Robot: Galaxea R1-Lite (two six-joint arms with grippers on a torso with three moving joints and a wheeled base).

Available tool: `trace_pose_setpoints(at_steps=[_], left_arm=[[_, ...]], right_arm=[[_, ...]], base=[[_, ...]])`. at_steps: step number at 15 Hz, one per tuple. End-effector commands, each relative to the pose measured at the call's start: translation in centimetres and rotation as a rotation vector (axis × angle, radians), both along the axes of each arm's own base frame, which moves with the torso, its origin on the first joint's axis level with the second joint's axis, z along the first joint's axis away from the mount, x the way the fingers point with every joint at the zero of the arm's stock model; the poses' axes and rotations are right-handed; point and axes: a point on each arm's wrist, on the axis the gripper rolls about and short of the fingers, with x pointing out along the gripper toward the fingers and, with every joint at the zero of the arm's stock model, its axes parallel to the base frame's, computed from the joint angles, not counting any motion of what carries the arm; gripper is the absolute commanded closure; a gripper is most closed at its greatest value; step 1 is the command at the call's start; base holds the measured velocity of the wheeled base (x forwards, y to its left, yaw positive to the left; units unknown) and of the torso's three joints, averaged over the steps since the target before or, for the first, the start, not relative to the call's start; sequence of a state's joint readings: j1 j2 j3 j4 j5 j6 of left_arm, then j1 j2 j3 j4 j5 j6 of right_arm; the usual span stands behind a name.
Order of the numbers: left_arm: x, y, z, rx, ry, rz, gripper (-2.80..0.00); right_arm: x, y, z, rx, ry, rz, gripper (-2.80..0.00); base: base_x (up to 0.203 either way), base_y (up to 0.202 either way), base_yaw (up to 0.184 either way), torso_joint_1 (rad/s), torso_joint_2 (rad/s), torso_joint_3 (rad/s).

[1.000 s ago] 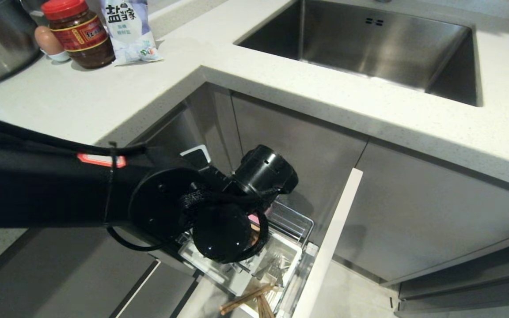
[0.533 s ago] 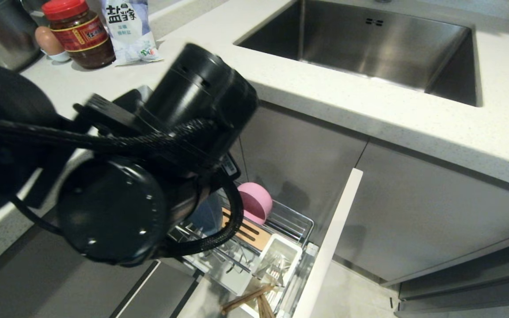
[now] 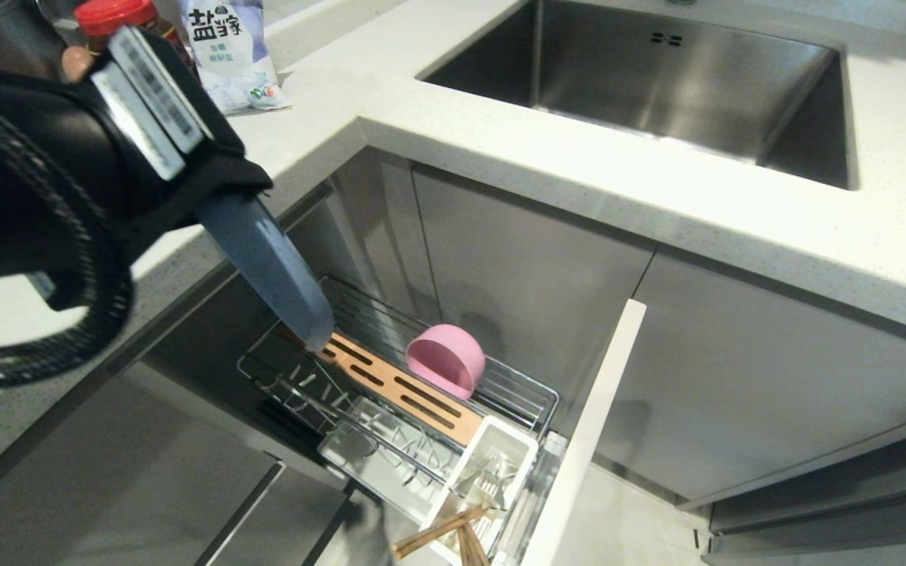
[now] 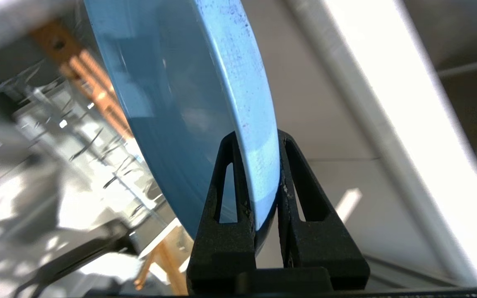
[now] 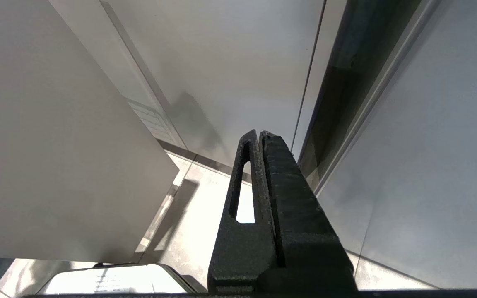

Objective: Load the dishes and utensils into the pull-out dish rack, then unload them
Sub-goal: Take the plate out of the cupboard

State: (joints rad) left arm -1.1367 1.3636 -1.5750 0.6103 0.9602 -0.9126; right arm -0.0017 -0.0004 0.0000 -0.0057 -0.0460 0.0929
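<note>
My left gripper (image 4: 257,138) is shut on the rim of the light-blue plate (image 4: 180,82). In the head view the plate (image 3: 272,271) hangs edge-on, tilted, above the left end of the pull-out dish rack (image 3: 378,310). The pink bowl (image 3: 447,360) leans on its side at the back of the rack, behind the slotted wooden strip (image 3: 402,389). The white caddy (image 3: 492,464) holds silver cutlery, and the wooden chopsticks (image 3: 437,531) stick out at the front. My right gripper (image 5: 258,133) is shut and empty, parked low by the cabinet fronts.
The pale drawer front (image 3: 587,432) stands on the rack's right. Above runs the white counter (image 3: 500,157) with the steel sink (image 3: 657,79). A salt bag (image 3: 225,47) and a red-lidded jar (image 3: 119,12) stand at the counter's back left, behind my left arm.
My left arm has risen up and to the left out of the rack with the plate in its grip. The rack, bowl and wooden strip now show uncovered.
</note>
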Motion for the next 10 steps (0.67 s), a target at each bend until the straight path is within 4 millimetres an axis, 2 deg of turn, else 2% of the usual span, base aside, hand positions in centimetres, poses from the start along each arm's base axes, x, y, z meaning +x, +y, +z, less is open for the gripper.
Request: trace_pose_setpoints(at_steps=[1,6,10], left_arm=[[-1.8,3.7,2.6,-0.098,-0.065,-0.008,0.0],[-3.9,8.5,6.1,-0.184,-0.167,-0.01,0.0],[-3.6,10.6,7.0,-0.134,-0.219,0.149,0.0]], right_arm=[[0.0,0.0,0.0,0.001,-0.005,-0.001,0.0],[0.0,0.0,0.0,0.001,-0.005,0.0,0.0],[0.0,0.0,0.0,0.001,-0.005,0.0,0.0]], base=[[0.0,0.0,0.0,0.0,0.0,0.0],[0.0,0.0,0.0,0.0,0.0,0.0],[0.0,0.0,0.0,0.0,0.0,0.0]])
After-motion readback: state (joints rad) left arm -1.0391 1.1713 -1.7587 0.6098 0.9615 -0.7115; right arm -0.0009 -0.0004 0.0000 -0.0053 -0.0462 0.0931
